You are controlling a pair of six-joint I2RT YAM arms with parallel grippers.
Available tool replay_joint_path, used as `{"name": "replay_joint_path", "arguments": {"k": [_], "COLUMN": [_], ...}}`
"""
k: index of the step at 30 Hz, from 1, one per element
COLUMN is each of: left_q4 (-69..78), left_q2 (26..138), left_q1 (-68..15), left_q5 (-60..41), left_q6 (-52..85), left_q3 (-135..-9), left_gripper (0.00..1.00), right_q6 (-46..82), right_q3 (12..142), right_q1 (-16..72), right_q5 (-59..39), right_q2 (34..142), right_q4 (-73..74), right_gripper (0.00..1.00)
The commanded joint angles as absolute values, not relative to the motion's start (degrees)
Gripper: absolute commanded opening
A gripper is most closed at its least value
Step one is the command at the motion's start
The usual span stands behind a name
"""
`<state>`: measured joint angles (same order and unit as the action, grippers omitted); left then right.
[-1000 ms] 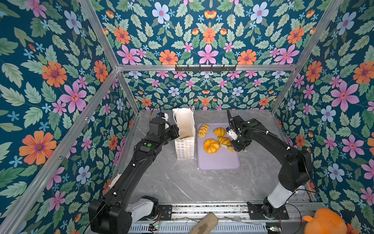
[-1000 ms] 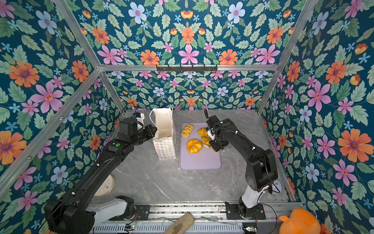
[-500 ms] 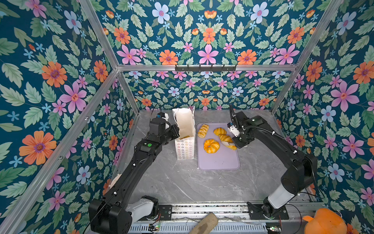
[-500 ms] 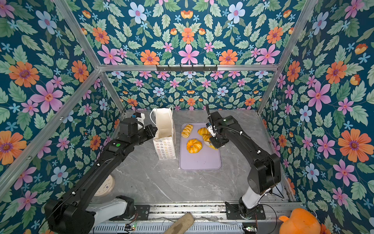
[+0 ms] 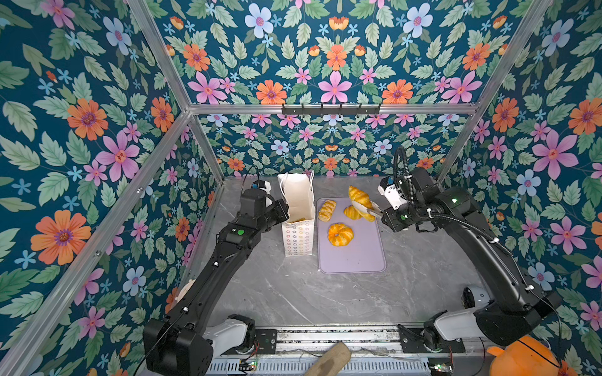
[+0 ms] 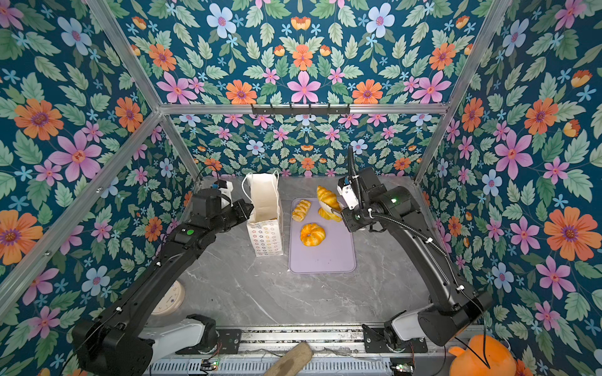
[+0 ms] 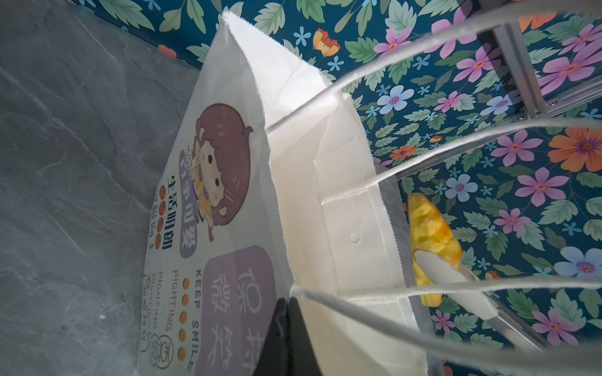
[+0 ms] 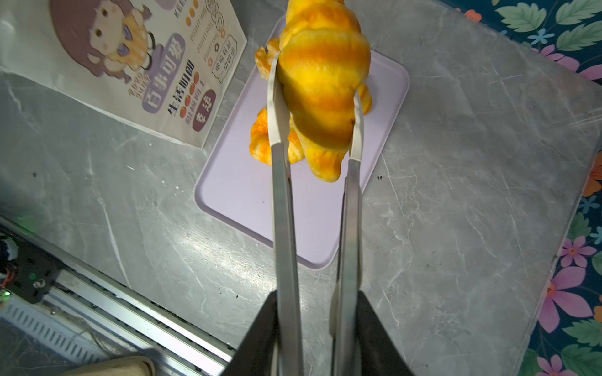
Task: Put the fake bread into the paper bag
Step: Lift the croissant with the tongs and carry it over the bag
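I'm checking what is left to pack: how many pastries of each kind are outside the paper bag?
Croissants: 2 (raised croissant in the tongs, lower croissant on the tray)
Braided piece: 1
Ring bun: 1
Total: 4 outside the paper bag; its contents cannot be told.

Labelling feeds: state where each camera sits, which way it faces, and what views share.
Both top views: high overhead, tilted forward, onto paper bag, tray, left arm, right arm.
Left wrist: faces the bag's open mouth; left pincer clamps its rim.
Right wrist: looks down along tongs in the right pincer, gripping a croissant.
Shared: all views show bag and croissant.
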<state>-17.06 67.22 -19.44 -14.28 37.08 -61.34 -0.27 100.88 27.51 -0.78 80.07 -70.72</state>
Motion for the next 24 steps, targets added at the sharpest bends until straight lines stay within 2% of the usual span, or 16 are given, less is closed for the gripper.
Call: {"name": "replay_joint_path", "arguments": {"k": [1,19,24], "left_q4": [-17.3,-18.9,-22.4], "left_q2": [67.0,66.2,66.8], "left_q1": [-19.3,-19.4,-19.4], "left_q5": [-15.3,-14.9,-13.0], "left_q6": [37.3,37.3,35.8], "left_q3": [-62.0,-64.1,-66.2], "left_gripper": [0.00,0.00,0.23], "right_q6": [5.2,17.8,20.3], "right_q3": [103.4,113.3,115.0], "right_q1": [27.8,32.4,33.4], "right_q5": [-4.7,-14.2,-15.8], "right_q2": [78.7,75.1,75.9], "right_q4": [-70.0,-61.4,-59.8], "right_gripper": [0.34,0.33,0.32]}}
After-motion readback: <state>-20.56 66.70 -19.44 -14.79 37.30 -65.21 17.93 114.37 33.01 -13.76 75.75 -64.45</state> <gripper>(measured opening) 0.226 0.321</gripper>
